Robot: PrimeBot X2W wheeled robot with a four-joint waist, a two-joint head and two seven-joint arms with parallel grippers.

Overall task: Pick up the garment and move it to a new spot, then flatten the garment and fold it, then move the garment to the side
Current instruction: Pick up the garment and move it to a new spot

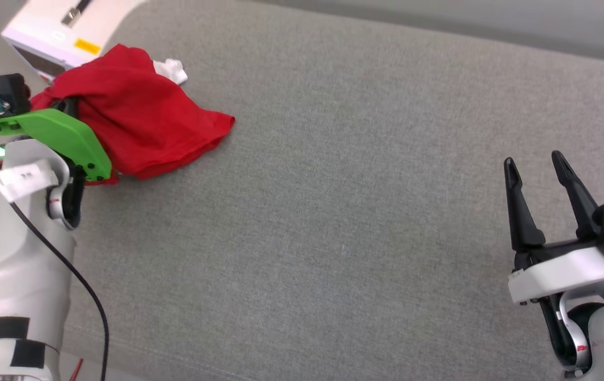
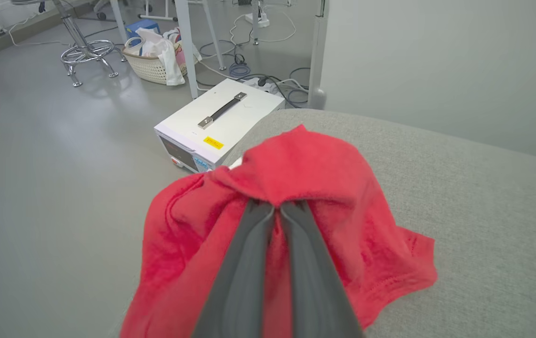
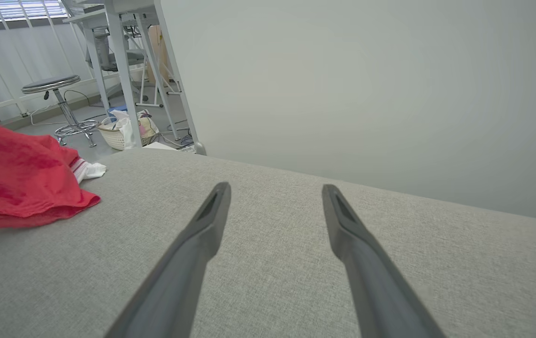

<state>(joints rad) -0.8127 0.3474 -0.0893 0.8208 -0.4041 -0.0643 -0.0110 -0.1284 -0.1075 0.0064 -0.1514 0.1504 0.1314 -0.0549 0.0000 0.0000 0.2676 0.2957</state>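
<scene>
The garment (image 1: 143, 121), crumpled red fabric with a white sleeve edge showing, hangs from the left gripper over the grey cushion's edge near the white box (image 1: 64, 32). Left gripper (image 2: 277, 206): jaws clamped on a bunched fold. Right gripper (image 1: 532, 159): far from the box, jaws apart.

The grey fabric-covered bench (image 1: 333, 238) gives open passage across middle and right; a crumpled red cloth garment (image 1: 143, 121) and white handled box (image 1: 53, 32) block the far left.
</scene>
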